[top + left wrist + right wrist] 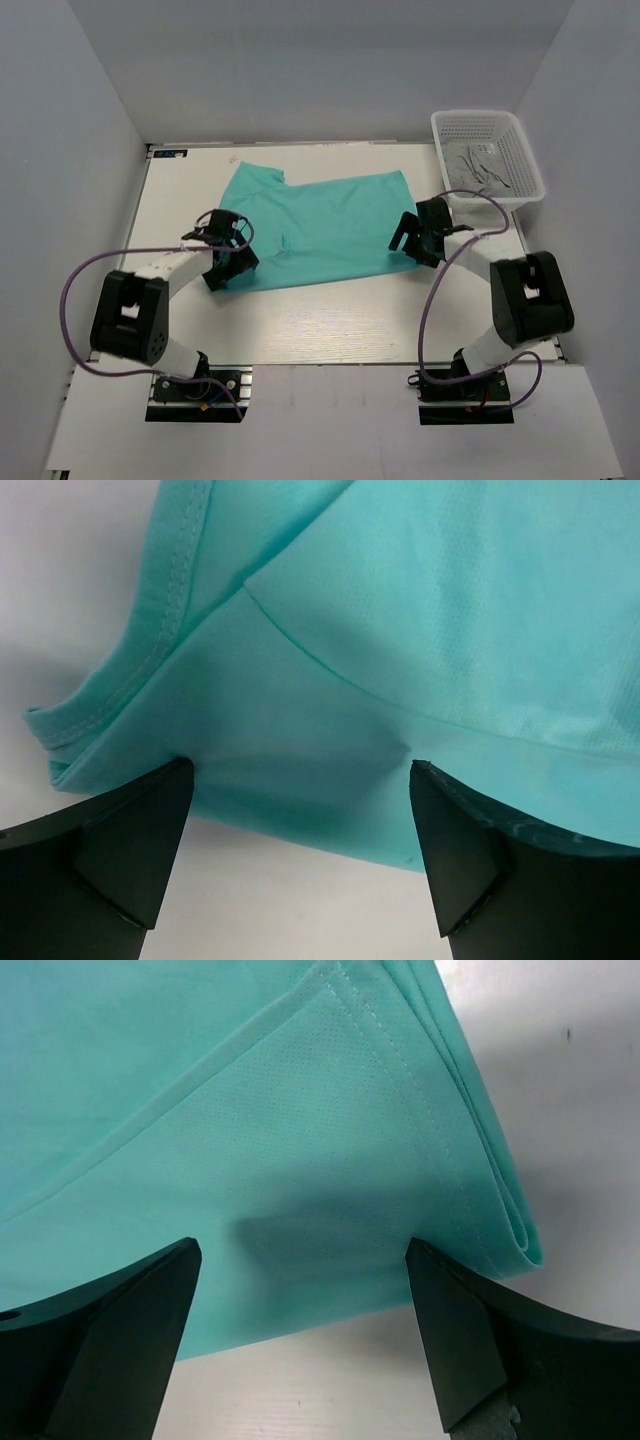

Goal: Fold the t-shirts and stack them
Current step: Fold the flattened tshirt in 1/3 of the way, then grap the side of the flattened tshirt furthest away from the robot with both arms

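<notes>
A turquoise-green t-shirt (318, 225) lies flat on the white table, folded once, with a sleeve sticking out at the far left. My left gripper (222, 268) is open at the shirt's near left corner; in the left wrist view its black fingers (130, 840) straddle the near edge of the cloth (420, 630). My right gripper (412, 240) is open at the near right corner; in the right wrist view its fingers (460, 1330) straddle the folded hem (300, 1140). Neither holds the cloth.
A white plastic mesh basket (488, 156) stands at the far right corner with grey cloth inside. Grey walls enclose the table (330, 330) on the left, back and right. Purple cables loop beside both arms.
</notes>
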Controlling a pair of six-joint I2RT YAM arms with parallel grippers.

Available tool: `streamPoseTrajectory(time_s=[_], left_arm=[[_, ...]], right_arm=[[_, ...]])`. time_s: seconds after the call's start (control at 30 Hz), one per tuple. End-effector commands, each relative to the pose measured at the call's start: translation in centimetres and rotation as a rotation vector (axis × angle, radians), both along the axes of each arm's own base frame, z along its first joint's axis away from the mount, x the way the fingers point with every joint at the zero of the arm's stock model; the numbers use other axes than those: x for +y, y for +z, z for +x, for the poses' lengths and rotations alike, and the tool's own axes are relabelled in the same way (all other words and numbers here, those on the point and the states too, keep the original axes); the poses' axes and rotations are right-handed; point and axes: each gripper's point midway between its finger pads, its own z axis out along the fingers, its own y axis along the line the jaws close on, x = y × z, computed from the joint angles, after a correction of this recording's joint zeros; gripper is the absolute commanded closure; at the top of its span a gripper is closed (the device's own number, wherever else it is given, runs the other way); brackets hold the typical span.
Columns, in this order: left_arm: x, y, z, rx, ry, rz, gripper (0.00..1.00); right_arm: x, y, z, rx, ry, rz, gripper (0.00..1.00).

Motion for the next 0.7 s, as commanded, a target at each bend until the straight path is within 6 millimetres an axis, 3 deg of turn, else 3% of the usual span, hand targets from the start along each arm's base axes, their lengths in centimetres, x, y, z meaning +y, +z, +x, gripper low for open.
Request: streamPoseTrajectory(time_s=[0.0, 0.07, 0.1, 0.2, 0.3, 0.33, 0.47, 0.5, 0.53, 0.57, 0.63, 0.67], left_arm=[[0.6, -1.9, -8.0, 0.189, 0.058, -0.03, 0.0], [0.4, -1.1, -10.4, 0.191, 0.072, -0.072, 0.0], [0.3, -0.6, -10.9, 0.186, 0.083, -0.09, 0.0], [-0.2, 1.7, -10.9, 0.099, 0.08, -0.143, 0.0], [-0.4, 5.6, -8.5, -0.046, 0.077, -0.163, 0.0], [-0.3, 7.9, -6.9, -0.111, 0.083, -0.158, 0.0], [1.7, 12.2, -2.1, -0.3, 0.111, -0.036, 0.0], [1.5, 14.1, -0.1, -0.369, 0.104, -0.037, 0.0], [1.8, 13.4, 1.2, -0.347, 0.09, -0.001, 0.0], [1.6, 13.6, 2.5, -0.356, 0.067, 0.011, 0.0], [1.1, 15.3, 6.0, -0.4, 0.04, 0.013, 0.0], [1.7, 13.2, 7.5, -0.335, 0.037, 0.083, 0.0]], right_arm=[[-2.6, -3.9, -9.8, 0.249, -0.034, -0.08, 0.1], [-2.7, -3.4, -11.8, 0.268, -0.043, -0.069, 0.1], [-3.2, -4.1, -13.5, 0.302, -0.046, -0.081, 0.1], [-2.3, -2.8, -14.3, 0.275, -0.011, -0.037, 0.1], [-0.2, 0.8, -11.6, 0.135, 0.068, 0.055, 0.1], [0.2, 1.7, -10.7, 0.091, 0.077, 0.065, 0.1], [0.6, 8.4, -5.2, -0.147, 0.081, 0.067, 0.1], [0.4, 9.3, -4.0, -0.19, 0.068, 0.045, 0.1], [0.4, 10.1, -3.2, -0.222, 0.064, 0.043, 0.1], [0.4, 12.2, -1.4, -0.277, 0.042, 0.039, 0.1], [-0.1, 12.6, 0.4, -0.297, 0.005, 0.007, 0.1], [0.4, 13.0, 2.1, -0.296, 0.009, 0.001, 0.1]])
